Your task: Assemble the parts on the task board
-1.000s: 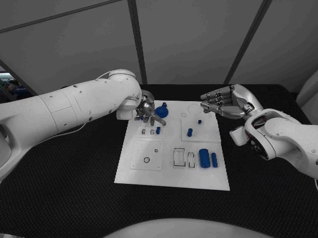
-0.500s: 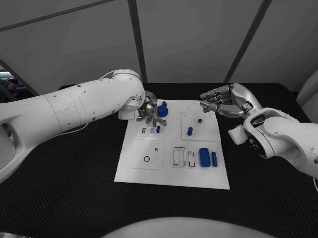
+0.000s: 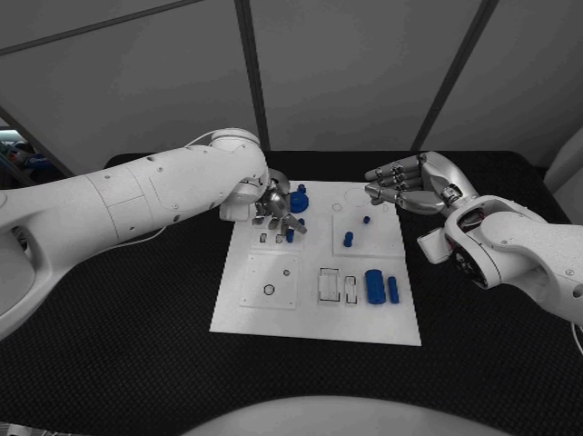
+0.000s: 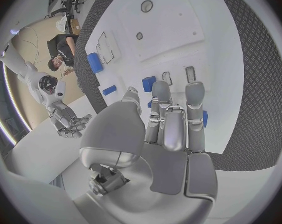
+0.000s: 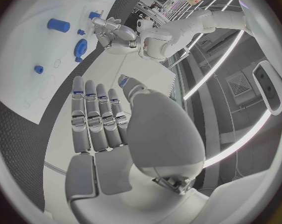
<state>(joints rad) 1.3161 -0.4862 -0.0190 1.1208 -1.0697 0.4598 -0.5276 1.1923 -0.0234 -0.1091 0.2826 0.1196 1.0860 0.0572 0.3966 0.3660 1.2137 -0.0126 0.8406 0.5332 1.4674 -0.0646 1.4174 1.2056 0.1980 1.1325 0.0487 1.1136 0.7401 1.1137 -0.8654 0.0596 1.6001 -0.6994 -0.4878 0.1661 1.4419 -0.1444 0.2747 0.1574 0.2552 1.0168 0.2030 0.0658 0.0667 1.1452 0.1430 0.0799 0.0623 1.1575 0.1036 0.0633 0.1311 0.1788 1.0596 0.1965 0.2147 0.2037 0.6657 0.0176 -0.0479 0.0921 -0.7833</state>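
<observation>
I'm looking down on a black table (image 3: 134, 363) backed by grey wall panels, with the white task board (image 3: 311, 322) lying flat in the middle of it. From the left, my left arm reaches in over the board's far left corner, and the left hand (image 3: 273, 211) hangs there with its fingers pointing down at the board; from the left wrist view the fingers are extended above the plate, except one folded in toward the palm, with nothing between them, though I cannot tell whether a fingertip touches anything. Just beside that hand sits a round blue gear-like part (image 3: 297, 202), and below the fingers are two small slots and a small blue peg (image 3: 289, 238). Moving right across the board, I see a short blue cylinder (image 3: 348, 242) near the centre and a tiny blue stud (image 3: 365, 221) a little beyond it. On the near half there is a small ring mark on the left, and then a thick blue cylinder (image 3: 374, 288) with a slimmer blue bar (image 3: 392, 291) right next to it. At the far right corner, my right hand (image 3: 410, 188) hovers above the board's edge, its fingers extended side by side and holding nothing.
</observation>
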